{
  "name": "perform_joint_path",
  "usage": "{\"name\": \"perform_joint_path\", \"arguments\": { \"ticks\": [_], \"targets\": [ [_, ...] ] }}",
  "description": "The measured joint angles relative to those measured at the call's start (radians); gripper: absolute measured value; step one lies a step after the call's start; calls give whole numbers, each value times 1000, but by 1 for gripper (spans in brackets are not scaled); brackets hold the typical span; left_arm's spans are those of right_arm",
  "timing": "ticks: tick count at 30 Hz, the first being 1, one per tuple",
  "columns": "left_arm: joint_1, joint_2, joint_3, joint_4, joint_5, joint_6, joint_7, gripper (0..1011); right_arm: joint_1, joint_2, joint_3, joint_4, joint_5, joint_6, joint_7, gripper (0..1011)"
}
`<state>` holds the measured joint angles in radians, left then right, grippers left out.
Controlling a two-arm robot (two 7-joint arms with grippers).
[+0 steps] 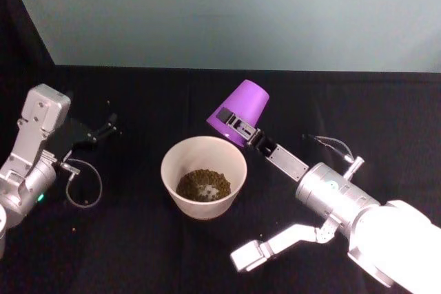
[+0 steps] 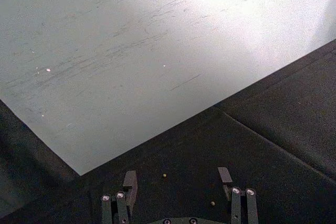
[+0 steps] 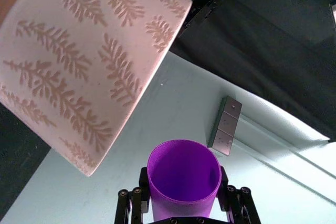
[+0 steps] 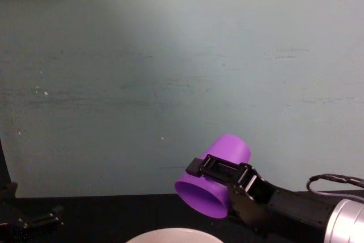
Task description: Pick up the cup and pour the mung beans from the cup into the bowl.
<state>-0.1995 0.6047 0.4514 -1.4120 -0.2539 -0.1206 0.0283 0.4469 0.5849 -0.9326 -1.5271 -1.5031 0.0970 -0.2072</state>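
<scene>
My right gripper (image 1: 238, 127) is shut on the purple cup (image 1: 240, 111), holding it tipped over with its mouth down and to the left, just above the far right rim of the bowl (image 1: 204, 178). The chest view shows the cup (image 4: 214, 176) tilted in the gripper (image 4: 223, 176) above the bowl's rim (image 4: 168, 234). Mung beans (image 1: 202, 184) lie heaped in the bottom of the bowl. In the right wrist view the cup (image 3: 183, 179) sits between the fingers (image 3: 135, 203) beside the leaf-patterned bowl wall (image 3: 84, 61). My left gripper (image 1: 110, 126) rests open at the far left, holding nothing.
A black cloth (image 1: 124, 239) covers the table, with a pale teal wall (image 1: 227, 12) behind it. A couple of stray beans (image 2: 164, 175) lie on the cloth by the left gripper (image 2: 178, 182). A grey wall socket (image 3: 226, 125) appears in the right wrist view.
</scene>
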Motion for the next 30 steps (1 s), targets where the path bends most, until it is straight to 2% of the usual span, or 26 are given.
{"name": "perform_joint_path", "arguments": {
  "ticks": [6, 9, 10, 12, 13, 15, 16, 17, 19, 20, 21, 22, 25, 26, 28, 29, 30],
  "targets": [
    [0, 0, 0, 0, 0, 0, 0, 1000, 1, 8, -3, -7, 1, 8, 0, 731],
    [0, 0, 0, 0, 0, 0, 0, 1000, -6, 12, 11, -14, 40, -4, -2, 731],
    [0, 0, 0, 0, 0, 0, 0, 1000, -6, 12, 11, -14, 40, -4, -2, 732],
    [0, 0, 0, 0, 0, 0, 0, 1000, -16, 13, 31, -21, 94, -24, 1, 731],
    [0, 0, 0, 0, 0, 0, 0, 1000, -26, 12, 53, -26, 160, -49, 8, 731],
    [0, 0, 0, 0, 0, 0, 0, 1000, -37, 10, 82, -29, 239, -77, 19, 731],
    [0, 0, 0, 0, 0, 0, 0, 1000, -51, 6, 118, -32, 341, -112, 35, 731],
    [0, 0, 0, 0, 0, 0, 0, 1000, -51, 6, 118, -32, 341, -112, 35, 731],
    [0, 0, 0, 0, 0, 0, 0, 1000, -75, -6, 196, -32, 558, -180, 93, 732],
    [0, 0, 0, 0, 0, 0, 0, 1000, -82, -10, 220, -30, 631, -199, 118, 731],
    [0, 0, 0, 0, 0, 0, 0, 1000, -87, -15, 237, -27, 676, -210, 132, 731],
    [0, 0, 0, 0, 0, 0, 0, 1000, -99, -27, 278, -17, 799, -235, 172, 731],
    [0, 0, 0, 0, 0, 0, 0, 1000, -111, -48, 335, 13, 964, -274, 229, 731],
    [0, 0, 0, 0, 0, 0, 0, 1000, -112, -61, 363, 42, 1060, -306, 262, 731],
    [0, 0, 0, 0, 0, 0, 0, 1000, -111, -74, 388, 74, 1160, -336, 309, 732],
    [0, 0, 0, 0, 0, 0, 0, 1000, -107, -88, 413, 110, 1259, -357, 363, 731],
    [0, 0, 0, 0, 0, 0, 0, 1000, -104, -96, 423, 127, 1303, -362, 390, 731]
  ]
}}
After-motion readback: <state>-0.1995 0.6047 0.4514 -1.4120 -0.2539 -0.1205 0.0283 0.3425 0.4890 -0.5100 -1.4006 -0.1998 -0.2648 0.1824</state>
